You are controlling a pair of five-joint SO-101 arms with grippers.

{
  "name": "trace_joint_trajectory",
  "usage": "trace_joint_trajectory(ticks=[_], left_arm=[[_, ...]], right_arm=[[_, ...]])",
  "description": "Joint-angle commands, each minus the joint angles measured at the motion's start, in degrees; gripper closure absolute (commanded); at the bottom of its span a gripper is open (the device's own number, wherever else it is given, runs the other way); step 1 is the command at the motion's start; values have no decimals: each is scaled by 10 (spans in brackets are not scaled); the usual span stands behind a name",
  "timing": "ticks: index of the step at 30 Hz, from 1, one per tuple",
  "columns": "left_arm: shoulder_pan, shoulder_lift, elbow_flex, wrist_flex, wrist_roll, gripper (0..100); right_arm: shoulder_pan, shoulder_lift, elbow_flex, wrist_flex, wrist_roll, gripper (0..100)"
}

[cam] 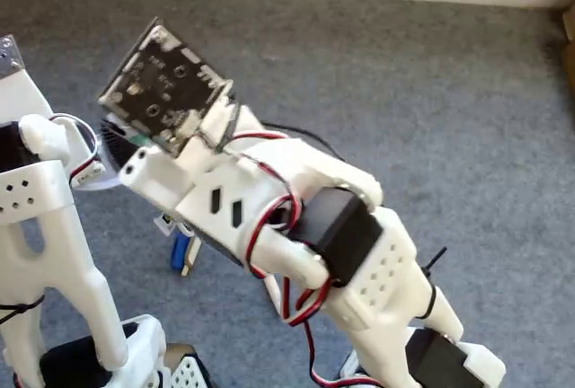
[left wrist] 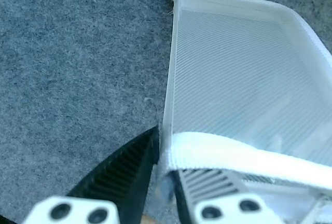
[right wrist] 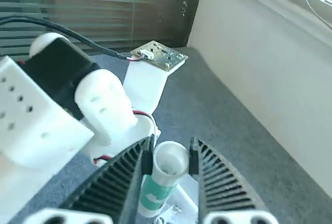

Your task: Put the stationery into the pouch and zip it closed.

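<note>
A white mesh pouch (left wrist: 244,79) is held open above the grey carpet in the left wrist view. My left gripper (left wrist: 162,149) is shut on its rim at a corner, one finger outside the mesh and one inside. My right gripper (right wrist: 168,154) is shut on a white tube with a green label (right wrist: 161,180), which stands upright between the fingers, held above the carpet. A blue stationery item (cam: 182,250) lies on the carpet under the right arm (cam: 296,217) in the high view.
The left arm (cam: 45,199) stands at the left edge of the high view, close beside the right arm's wrist camera board (cam: 166,87). Grey carpet (cam: 422,92) stretches to the right and back. A pale wall (right wrist: 270,63) runs along the carpet's edge.
</note>
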Motion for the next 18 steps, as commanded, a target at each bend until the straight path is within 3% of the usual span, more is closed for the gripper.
trace_joint_trajectory(ticks=[1,11,18], left_arm=[[-7,-15,0,2,7,954],[-7,-15,0,2,6,954],[-7,-15,0,2,5,954]], right_arm=[[-8,-15,37,-65,5,911],[-7,-20,207,-224,5,911],[-7,-20,261,-240,5,911]])
